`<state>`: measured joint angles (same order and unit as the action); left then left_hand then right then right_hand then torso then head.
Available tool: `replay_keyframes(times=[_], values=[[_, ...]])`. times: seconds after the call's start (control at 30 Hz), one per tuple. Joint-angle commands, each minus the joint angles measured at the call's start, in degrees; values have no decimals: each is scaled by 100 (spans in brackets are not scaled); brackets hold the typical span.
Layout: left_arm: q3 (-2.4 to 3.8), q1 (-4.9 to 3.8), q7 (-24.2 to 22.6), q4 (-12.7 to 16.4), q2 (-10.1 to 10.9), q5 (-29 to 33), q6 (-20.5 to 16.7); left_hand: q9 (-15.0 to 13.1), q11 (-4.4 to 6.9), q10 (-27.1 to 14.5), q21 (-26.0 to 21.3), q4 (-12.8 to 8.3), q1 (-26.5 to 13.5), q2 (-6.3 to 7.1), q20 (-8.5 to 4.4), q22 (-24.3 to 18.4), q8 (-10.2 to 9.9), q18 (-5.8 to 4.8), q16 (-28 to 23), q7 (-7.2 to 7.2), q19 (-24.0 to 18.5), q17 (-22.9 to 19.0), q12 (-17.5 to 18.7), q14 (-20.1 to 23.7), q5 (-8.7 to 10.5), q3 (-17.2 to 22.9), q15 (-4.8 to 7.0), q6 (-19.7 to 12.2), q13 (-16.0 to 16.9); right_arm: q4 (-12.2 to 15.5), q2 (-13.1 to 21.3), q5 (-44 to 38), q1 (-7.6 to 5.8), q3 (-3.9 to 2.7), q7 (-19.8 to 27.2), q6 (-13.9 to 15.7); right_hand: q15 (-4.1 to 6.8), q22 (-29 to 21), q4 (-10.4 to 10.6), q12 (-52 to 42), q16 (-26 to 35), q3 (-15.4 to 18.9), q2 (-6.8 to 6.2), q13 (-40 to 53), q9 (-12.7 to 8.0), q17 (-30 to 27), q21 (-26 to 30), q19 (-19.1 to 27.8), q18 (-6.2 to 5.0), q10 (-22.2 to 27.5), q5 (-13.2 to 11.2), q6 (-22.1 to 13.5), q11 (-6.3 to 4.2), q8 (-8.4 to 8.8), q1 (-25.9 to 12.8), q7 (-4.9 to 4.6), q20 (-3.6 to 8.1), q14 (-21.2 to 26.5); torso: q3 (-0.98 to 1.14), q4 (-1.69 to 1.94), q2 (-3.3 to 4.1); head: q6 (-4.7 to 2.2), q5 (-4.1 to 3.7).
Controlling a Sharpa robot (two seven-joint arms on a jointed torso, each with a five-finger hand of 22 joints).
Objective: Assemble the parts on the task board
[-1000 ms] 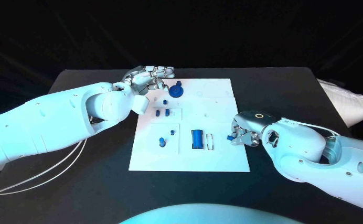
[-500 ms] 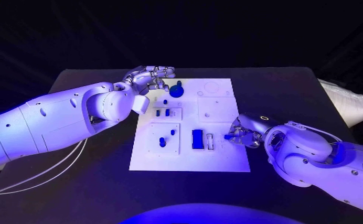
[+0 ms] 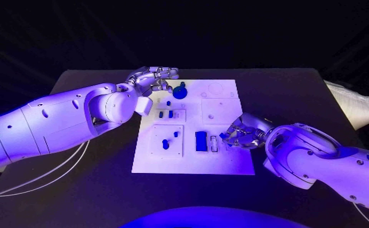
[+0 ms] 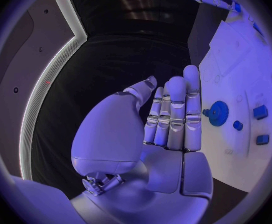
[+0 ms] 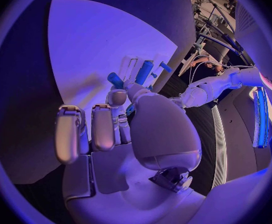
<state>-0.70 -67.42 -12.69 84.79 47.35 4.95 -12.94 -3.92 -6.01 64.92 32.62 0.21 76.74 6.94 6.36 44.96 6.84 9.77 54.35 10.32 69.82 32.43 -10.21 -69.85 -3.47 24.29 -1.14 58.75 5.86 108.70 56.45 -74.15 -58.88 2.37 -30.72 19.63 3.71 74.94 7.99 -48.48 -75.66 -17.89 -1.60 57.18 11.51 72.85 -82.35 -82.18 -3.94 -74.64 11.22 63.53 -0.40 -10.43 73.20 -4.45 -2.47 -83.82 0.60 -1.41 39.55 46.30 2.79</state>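
Note:
The white task board (image 3: 219,158) lies mid-table. On it are a round blue gear (image 3: 180,92), a long blue block (image 3: 200,140) and small blue pieces (image 3: 163,115) in recesses on its left half. My left hand (image 3: 154,79) hovers at the board's far left corner beside the gear (image 4: 219,112), its fingers (image 4: 173,109) straight and holding nothing. My right hand (image 3: 243,134) is over the board's right edge, near the block. It pinches a small blue peg (image 5: 115,79) between thumb and a finger; the peg (image 3: 224,135) points toward the block.
A white object (image 3: 350,102) lies at the table's right edge. Thin white cables (image 3: 46,180) trail off the near left of the black table (image 3: 285,84). The board's near strip is bare.
My right hand has shifted left, from the board's right edge in over the board toward the long block, and the blue peg still shows at its fingertips. The left hand has stayed put.

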Motion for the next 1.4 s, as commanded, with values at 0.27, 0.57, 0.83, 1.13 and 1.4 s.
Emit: replay_keyframes(times=[0.27,0.57,0.83,1.13,1.4], values=[[4,0,-15,19,-11,-29,113,2,-13,-39,-19,-1,-49,0,47,-8,32,65,-29,14,-1,-7,-21,48,1,-40,-8,-40,7,-97,-196,293,0,0,-105,-247,30,437,213,-359,-149,36,-92,288,106,144,-107,-119,121,-214,357,163,15,-26,-512,25,7,-349,4,-1,3,16,10],[4,0,-8,21,-11,-30,127,2,-13,-39,-19,-1,-49,0,47,-8,32,65,-29,14,-1,-7,-21,48,1,-40,-8,-40,7,-176,-340,116,9,1,-279,-326,42,466,319,-488,-179,154,-112,416,122,180,-126,-136,127,-287,424,220,3,-37,-715,41,18,-354,5,0,-1,33,6],[4,0,-6,23,-9,-30,130,2,-13,-39,-19,-1,-49,0,47,-8,32,65,-29,14,-1,-7,-21,48,1,-40,-8,-40,7,-209,-416,14,16,1,-312,-404,46,482,335,-520,-193,180,-107,448,128,196,-136,-146,131,-306,426,240,-3,-43,-746,49,22,-356,7,-5,1,42,12],[4,0,1,27,-7,-30,145,2,-13,-39,-19,-1,-49,0,47,-8,32,65,-29,14,-1,-7,-21,48,1,-40,-8,-40,7,-223,-468,-89,21,2,-318,-524,49,483,342,-544,-193,200,-114,472,131,196,-137,-147,131,-319,423,248,-5,-46,-764,52,24,-356,2,-1,0,55,21],[4,0,4,28,-7,-30,150,2,-13,-39,-19,-1,-49,0,47,-8,32,65,-29,14,-1,-7,-21,48,1,-40,-8,-40,7,-229,-500,-149,23,2,-322,-670,53,491,406,-559,-203,314,-128,507,139,208,-142,-150,133,-335,428,268,-9,-47,-877,56,30,-357,4,-6,-1,58,27]])
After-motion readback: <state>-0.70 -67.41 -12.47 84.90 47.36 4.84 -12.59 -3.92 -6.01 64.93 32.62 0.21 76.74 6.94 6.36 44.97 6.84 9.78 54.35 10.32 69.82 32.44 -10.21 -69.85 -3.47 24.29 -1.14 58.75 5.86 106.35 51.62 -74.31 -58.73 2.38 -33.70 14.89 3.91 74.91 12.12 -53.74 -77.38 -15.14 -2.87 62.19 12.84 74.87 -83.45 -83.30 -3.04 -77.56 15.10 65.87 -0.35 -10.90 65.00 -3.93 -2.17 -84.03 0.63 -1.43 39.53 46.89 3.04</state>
